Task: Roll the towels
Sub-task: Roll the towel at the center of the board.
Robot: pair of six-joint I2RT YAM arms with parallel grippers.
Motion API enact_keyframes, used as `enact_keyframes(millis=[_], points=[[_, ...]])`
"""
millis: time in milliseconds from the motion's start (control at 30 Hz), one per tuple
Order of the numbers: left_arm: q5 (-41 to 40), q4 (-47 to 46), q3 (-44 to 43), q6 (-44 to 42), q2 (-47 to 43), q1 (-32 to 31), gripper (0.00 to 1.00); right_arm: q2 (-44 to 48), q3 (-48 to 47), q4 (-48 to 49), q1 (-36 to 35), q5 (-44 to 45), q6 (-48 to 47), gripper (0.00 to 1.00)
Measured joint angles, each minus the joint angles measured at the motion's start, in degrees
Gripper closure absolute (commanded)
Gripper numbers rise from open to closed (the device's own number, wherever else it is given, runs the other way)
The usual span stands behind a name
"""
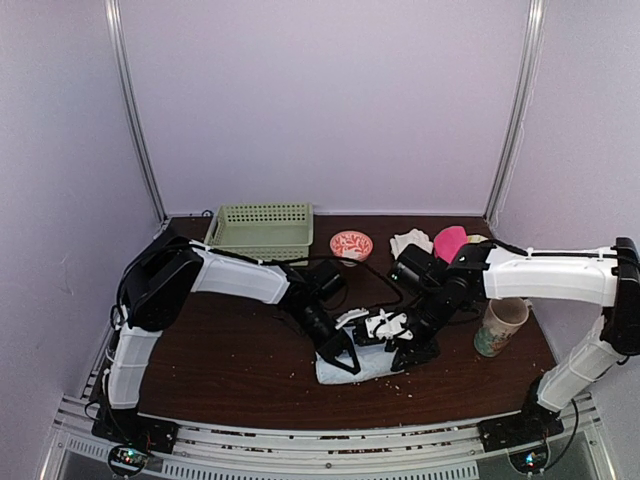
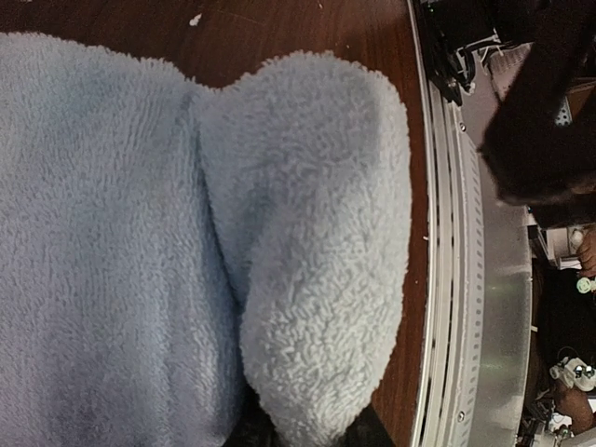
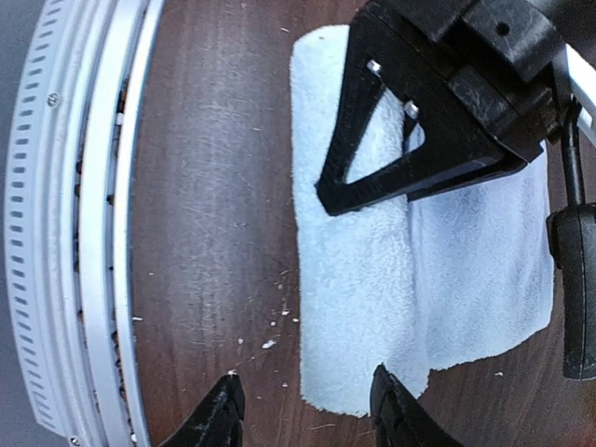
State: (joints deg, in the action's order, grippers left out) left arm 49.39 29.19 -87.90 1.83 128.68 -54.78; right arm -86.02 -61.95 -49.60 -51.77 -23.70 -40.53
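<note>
Your pale blue towel (image 3: 354, 279) lies on the tabletop (image 1: 225, 350) at the bottom centre of the overhead frame, close to the front rail. Its roll is only begun. One long edge is turned over into a plump fold, and a flat flap spreads beside it toward the right of the right wrist frame.

Your left claw (image 1: 343, 358) stands on that fold with its jaws narrowed. It pinches the thick turned-over part, which runs down between the fingertips at the bottom of the left wrist frame. Your right claw (image 3: 312, 414) gapes partway with nothing in it, and the towel's lower end lies just between its tips.

The off-white towel (image 1: 410, 241) sits crumpled at the upper right of the tabletop, not rolled at all. By my reading you are early: this roll needs finishing, and the second towel is all to do.
</note>
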Motion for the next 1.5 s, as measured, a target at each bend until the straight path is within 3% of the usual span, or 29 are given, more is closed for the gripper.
enact_keyframes(millis=[333, 533, 633, 767, 1000, 1167, 1367, 1500], points=[[0.7, 0.5, -0.2, 0.2, 0.3, 0.0, 0.73, -2.3, 6.2, 14.5, -4.2, 8.0, 2.0, 0.52], [-0.7, 1.6, -0.9, -0.1, 0.5, -0.1, 0.67, -6.1, 9.0, 20.8, -4.8, 9.6, 2.1, 0.80], [-2.3, 1.7, -0.6, -0.3, 0.0, -0.1, 0.61, -6.8, 8.9, 21.3, -4.6, 8.7, 1.7, 0.88], [-10.1, -2.3, 6.3, 1.6, -6.6, -0.7, 0.53, -9.5, 6.2, 20.3, -2.7, 3.0, 0.7, 0.91], [-28.5, -15.7, 27.0, 9.5, -27.7, -0.7, 0.51, -14.2, 2.1, 17.7, 1.4, -7.3, -0.3, 0.92], [-40.3, -25.3, 36.1, 8.9, -41.3, -2.8, 0.50, -18.9, -2.5, 12.3, 4.9, -15.2, -1.3, 0.92], [-48.6, -29.0, 38.6, -3.2, -43.7, -14.1, 0.50, -27.3, -10.3, 2.8, 8.9, -25.0, -2.6, 0.93], [-51.0, -27.5, 35.6, -9.3, -37.7, -19.9, 0.50, -33.2, -15.0, -4.4, 11.5, -32.5, -4.9, 0.93]])
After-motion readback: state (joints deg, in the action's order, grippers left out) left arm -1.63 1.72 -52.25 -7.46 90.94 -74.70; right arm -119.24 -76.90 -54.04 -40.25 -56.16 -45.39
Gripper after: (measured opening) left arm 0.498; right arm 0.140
